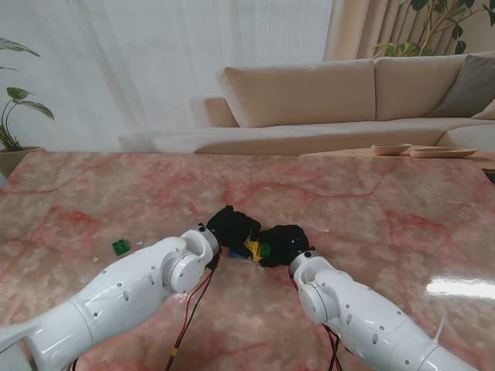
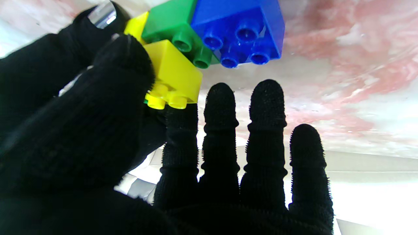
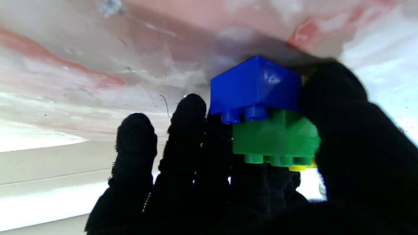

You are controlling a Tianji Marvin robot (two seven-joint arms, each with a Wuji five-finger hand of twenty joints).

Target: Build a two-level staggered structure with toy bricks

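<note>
Both black-gloved hands meet at the middle of the table around a small cluster of bricks. A blue brick (image 2: 240, 31) (image 3: 256, 86) rests on the marble with a green brick (image 2: 169, 24) (image 3: 276, 138) against it. A yellow brick (image 2: 174, 76) (image 1: 252, 249) sits higher, staggered over the green one. My left hand (image 1: 232, 226) pinches the yellow brick between thumb and index finger, its other fingers straight. My right hand (image 1: 283, 243) is part open, its thumb against the green brick and its fingers straight. How the bricks join is partly hidden by the gloves.
A loose small green brick (image 1: 120, 247) lies on the pink marble table (image 1: 371, 209) to the left, beside my left forearm. A beige sofa (image 1: 325, 100) stands beyond the far edge. Red and black cables hang under both arms.
</note>
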